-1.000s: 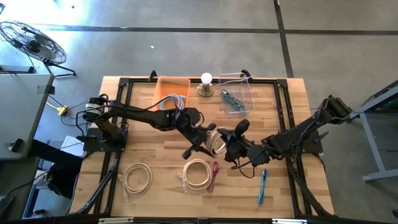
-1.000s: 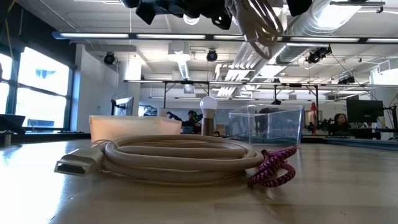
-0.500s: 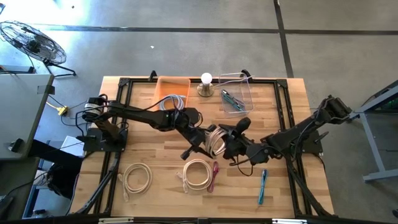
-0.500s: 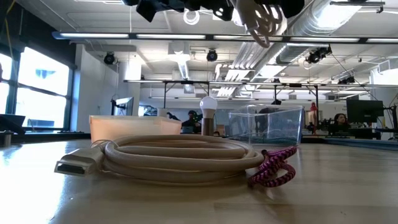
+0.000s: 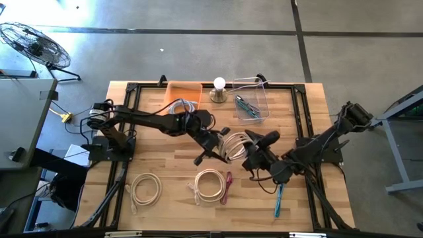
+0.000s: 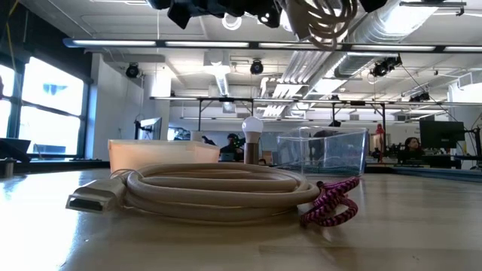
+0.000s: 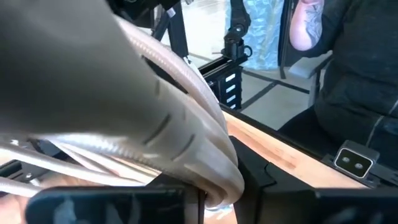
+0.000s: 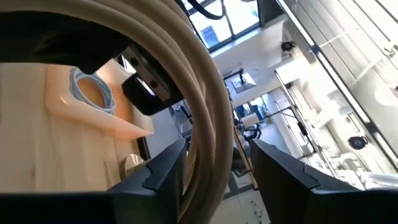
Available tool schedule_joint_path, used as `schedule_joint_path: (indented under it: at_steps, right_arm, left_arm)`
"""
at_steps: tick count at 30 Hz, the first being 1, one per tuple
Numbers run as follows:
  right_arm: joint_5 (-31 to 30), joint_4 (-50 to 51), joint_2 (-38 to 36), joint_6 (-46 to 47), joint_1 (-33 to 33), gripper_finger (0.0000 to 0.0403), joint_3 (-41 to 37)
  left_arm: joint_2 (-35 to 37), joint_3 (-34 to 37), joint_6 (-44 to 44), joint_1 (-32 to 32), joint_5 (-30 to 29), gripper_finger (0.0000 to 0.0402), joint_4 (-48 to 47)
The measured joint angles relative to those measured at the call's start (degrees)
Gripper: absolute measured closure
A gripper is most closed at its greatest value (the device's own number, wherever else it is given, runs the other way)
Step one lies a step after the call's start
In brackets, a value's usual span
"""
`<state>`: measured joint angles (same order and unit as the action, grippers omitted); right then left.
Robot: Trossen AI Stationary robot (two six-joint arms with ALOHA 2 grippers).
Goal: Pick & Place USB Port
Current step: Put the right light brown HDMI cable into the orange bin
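Since a second ago we see the right gripper (image 5: 254, 158) let go and back off, fingers parted either side of the coiled cream USB cable (image 5: 235, 143). The cable hangs above mid-table, clamped in the left gripper (image 5: 220, 147). Another coil (image 5: 210, 184) lies on the table (image 5: 310, 106) below.

1. A thick cream cable coil (image 8: 186, 81) is filling the middle of the right wrist view, its strands arcing down between the right gripper's (image 8: 214, 168) two dark fingers (image 8: 155, 174).
2. The fingers are standing apart, one on each side of the strands.
3. Beyond the coil, an orange bin (image 8: 81, 106) is sitting on the wooden table (image 8: 37, 143), holding a pale blue cable (loosely looped).
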<state>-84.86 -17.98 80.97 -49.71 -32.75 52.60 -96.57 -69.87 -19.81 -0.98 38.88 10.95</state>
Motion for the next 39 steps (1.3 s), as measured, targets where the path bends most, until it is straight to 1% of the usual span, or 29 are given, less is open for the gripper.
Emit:
schedule_joint_path:
  at_steps: [3, 10, 17, 20, 25, 29, 32, 35, 38, 39]
  right_arm:
    - [0.4, 0.2, 0.0, 0.3, -0.4, 0.0232, 0.0]
    - [7.6, -0.9, -0.1, 3.0, -1.7, 0.0229, 0.0]
    - [8.8, -5.4, -0.2, 2.9, -4.8, 0.0212, 0.0]
    - [6.5, -5.8, -0.2, 2.3, -7.0, 0.0206, 0.0]
    - [-4.8, -4.5, -0.2, 2.9, -11.5, 0.0207, 0.0]
    - [-5.2, -3.8, -0.2, 5.9, -14.4, 0.0208, 0.0]
    - [-5.2, -3.3, -0.2, 7.2, -15.4, 0.0208, 0.0]
    - [-5.2, -3.1, -0.2, 7.5, -15.8, 0.0208, 0.0]
    - [-5.2, -2.4, -0.2, 7.8, -15.7, 0.021, 0.0]
    - [-5.2, -2.4, -0.2, 7.8, -15.7, 0.021, 0.0]
  left_arm:
    - [0.0, 0.0, 0.1, 0.7, 0.9, 0.0364, -0.4]
    - [0.0, 0.2, 0.2, 1.3, 1.8, 0.0354, -1.0]
    - [0.0, 0.2, 0.0, 2.1, 1.2, 0.0364, -0.5]
    - [0.0, 0.2, 0.7, 3.3, 1.5, 0.0363, 0.2]
    - [2.2, 0.2, 1.0, 4.4, 4.6, 0.0358, 2.3]
    - [4.8, 0.2, 0.0, 5.2, 5.9, 0.0364, 2.0]
    - [7.8, 0.2, -2.0, 6.6, 7.0, 0.0363, -2.2]
    - [11.5, 0.2, -4.6, 8.2, 5.2, 0.0359, -8.8]
    - [14.9, 0.2, -8.4, 9.8, -2.1, 0.036, -16.6]
    - [16.3, 0.2, -9.3, 10.5, -5.9, 0.0361, -19.6]
